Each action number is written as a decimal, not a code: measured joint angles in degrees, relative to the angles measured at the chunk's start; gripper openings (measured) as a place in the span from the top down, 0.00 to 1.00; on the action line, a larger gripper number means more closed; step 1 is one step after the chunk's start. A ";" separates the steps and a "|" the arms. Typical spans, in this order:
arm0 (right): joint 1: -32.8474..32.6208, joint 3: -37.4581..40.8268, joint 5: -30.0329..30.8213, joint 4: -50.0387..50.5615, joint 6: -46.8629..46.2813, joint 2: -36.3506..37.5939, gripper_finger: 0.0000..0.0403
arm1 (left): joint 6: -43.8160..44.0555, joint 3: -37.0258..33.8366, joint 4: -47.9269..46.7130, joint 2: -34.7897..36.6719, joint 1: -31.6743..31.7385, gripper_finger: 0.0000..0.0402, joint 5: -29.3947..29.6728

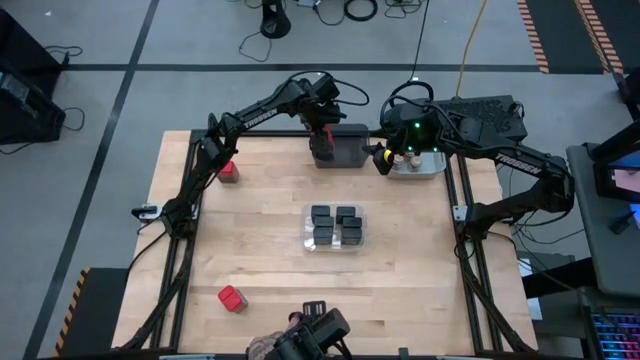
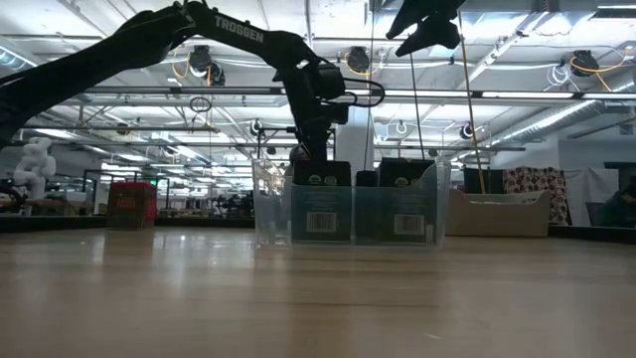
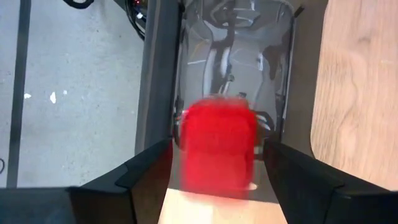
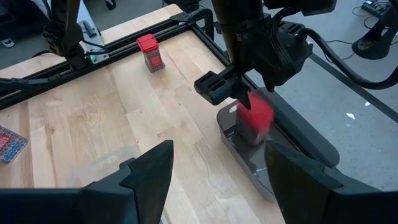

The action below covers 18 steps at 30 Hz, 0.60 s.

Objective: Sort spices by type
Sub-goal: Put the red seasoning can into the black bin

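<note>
The left gripper [image 1: 322,132] hangs over the dark grey plastic bin [image 1: 345,147] at the table's far edge, its two dark fingers [image 3: 146,171] open, clear of the sides of a red-topped boxy spice container [image 3: 219,148], which is dropping from between them into the bin's open interior (the right wrist view shows it just above the bin's floor, though blurred). Taking that bin as the landmark: a light grey tray [image 1: 418,165] lies just beside it toward the right arm, holding small round tan-lidded jars [image 1: 404,157]. The right gripper [image 1: 380,160] hovers between the dark bin and that tray, its fingers [image 4: 149,171] spread wide with nothing between them. A clear plastic bin [image 1: 335,228] holding four black boxy containers [image 1: 321,214] sits nearer the middle of the wooden table [image 1: 270,190], well apart from the dark bin. A second red-topped container [image 1: 228,170] stands beside the left arm's base, and a third [image 1: 232,298] lies near the table's front edge.
</note>
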<state>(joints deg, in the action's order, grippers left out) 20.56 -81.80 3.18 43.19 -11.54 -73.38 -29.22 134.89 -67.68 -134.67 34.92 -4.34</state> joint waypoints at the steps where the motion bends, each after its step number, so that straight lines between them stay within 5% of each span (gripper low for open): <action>1: 0.00 0.00 0.00 -0.01 0.00 0.00 0.42 | 0.16 0.00 0.08 0.00 0.00 0.37 0.00; 18: -0.05 0.00 -0.07 0.01 0.00 0.00 0.42 | 0.96 0.00 -0.02 0.07 0.00 0.36 -0.02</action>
<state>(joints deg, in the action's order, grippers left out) 20.51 -81.80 3.11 43.20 -11.54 -73.38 -28.27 134.89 -67.70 -134.60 34.92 -4.36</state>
